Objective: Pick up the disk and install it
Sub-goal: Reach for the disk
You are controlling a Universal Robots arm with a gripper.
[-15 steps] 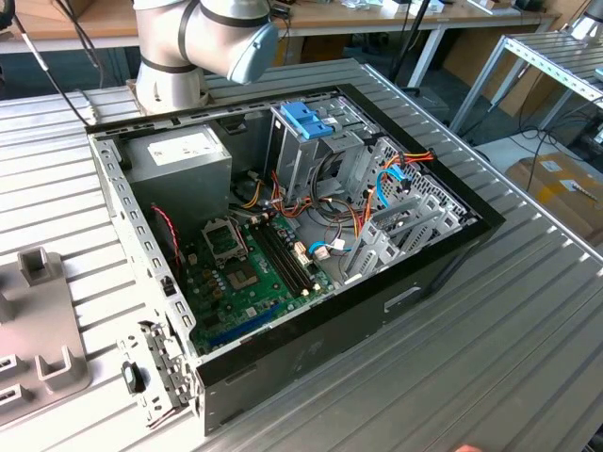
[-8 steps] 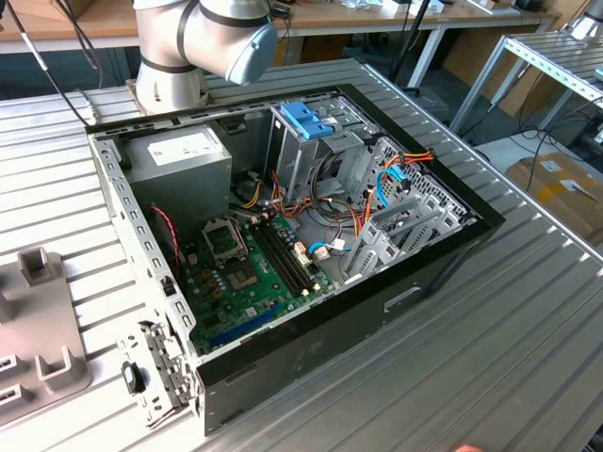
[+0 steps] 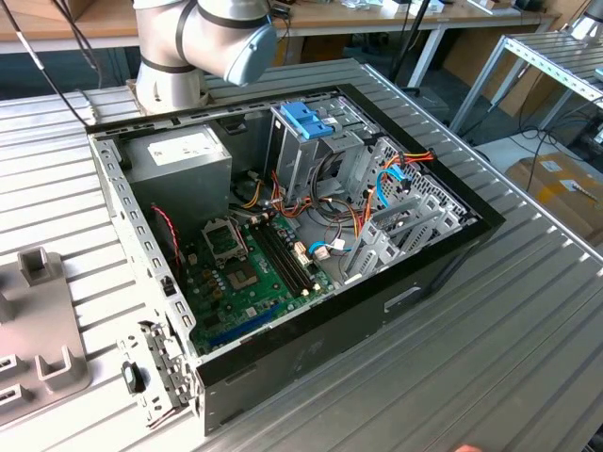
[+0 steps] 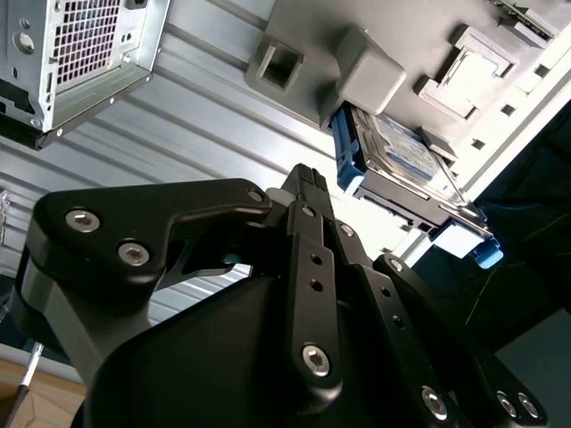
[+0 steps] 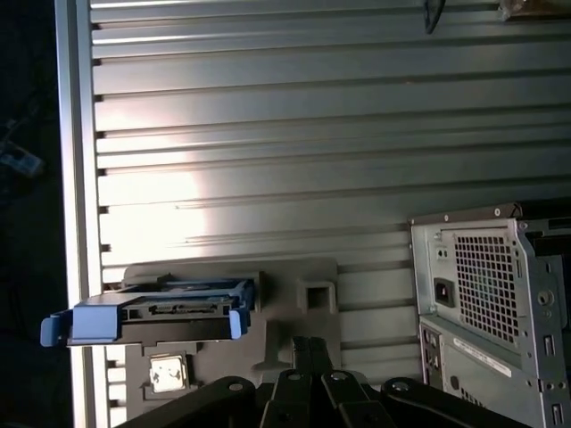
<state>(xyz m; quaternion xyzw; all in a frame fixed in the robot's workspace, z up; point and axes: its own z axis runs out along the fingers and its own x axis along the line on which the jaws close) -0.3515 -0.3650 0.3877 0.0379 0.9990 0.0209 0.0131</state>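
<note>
The silver rectangular hard disk in its light blue plastic carrier (image 5: 152,314) is seated in the grey moulded fixture (image 3: 40,353), found at the lower left of the exterior view beside the open black computer case (image 3: 311,339). The black gripper (image 5: 309,346) is held apart from the disk, fingers drawn together on nothing. If lowered unopened, they would probably strike the disk rather than straddle it. A grip on the rail alone might slip.

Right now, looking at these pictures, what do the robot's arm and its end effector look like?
The arm is built from thick silver-grey cylinders, and one joint ends in a rounded pale blue cap. The end effector is matte black. It has flat, angular linkage bars hinged onto a bulky body and is dotted with round silver screw heads.
</note>
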